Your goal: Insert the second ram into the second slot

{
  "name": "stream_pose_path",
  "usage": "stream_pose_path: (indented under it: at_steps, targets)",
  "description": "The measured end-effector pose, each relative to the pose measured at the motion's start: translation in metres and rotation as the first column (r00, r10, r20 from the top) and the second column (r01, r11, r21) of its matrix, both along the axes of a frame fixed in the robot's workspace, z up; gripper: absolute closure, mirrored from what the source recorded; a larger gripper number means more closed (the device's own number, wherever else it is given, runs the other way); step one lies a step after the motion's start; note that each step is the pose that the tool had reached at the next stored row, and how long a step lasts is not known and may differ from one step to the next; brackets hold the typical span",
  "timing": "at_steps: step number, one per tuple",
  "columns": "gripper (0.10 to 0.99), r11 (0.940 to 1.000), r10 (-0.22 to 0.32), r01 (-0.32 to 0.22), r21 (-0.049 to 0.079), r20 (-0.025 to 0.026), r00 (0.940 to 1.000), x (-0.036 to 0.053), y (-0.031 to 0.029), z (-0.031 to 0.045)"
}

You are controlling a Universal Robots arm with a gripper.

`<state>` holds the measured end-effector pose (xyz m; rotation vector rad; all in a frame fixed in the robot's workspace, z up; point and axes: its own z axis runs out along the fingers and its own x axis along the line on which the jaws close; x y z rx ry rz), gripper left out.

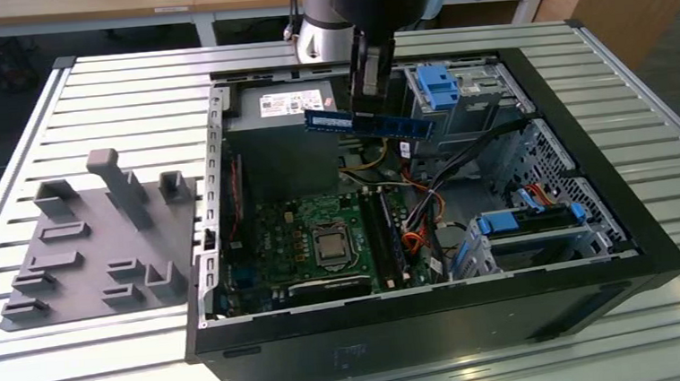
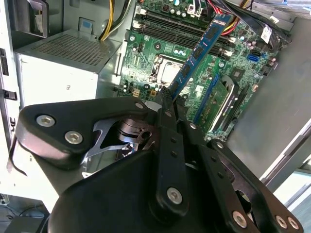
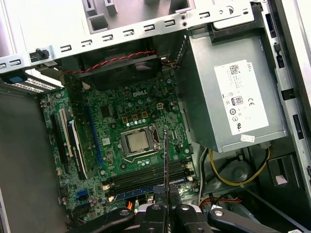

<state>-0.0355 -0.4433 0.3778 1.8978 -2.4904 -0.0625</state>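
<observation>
The tool [image 1: 373,109] pinches the second ram [image 1: 411,127] near mid-length on its upper long edge. We see the stick hang roughly level over the open computer case [image 1: 610,198], between the power supply [image 1: 274,114] and a blue drive-bay clip [image 1: 439,85], well above the motherboard [image 1: 307,238]. In the second wrist view the tool [image 2: 167,104] grips both faces of the ram [image 2: 199,51].

We judge the stick light and stiff but fragile. It is a thin board with bare chips and a contact edge best left untouched, so the top-edge hold looks sound. Its smooth faces might still let it swivel in the pinch.

The dark memory slots [image 3: 146,177] lie just beside the processor socket [image 3: 136,141]; one is already filled. Black cables [image 1: 458,160] and orange wires [image 1: 421,230] run close to the slots' side and could foul the stick. A grey fixture tray [image 1: 93,253] rests on the slatted bench [image 1: 117,89], at the exterior view's left.
</observation>
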Motion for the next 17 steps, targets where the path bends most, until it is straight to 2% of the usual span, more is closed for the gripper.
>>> stream_pose_path:
  at_steps: [17]
  targets:
    - [0.949, 0.9993, -0.037, 0.037, 0.0, 0.0, 0.9993, 0.0, 0.0, 0.0]
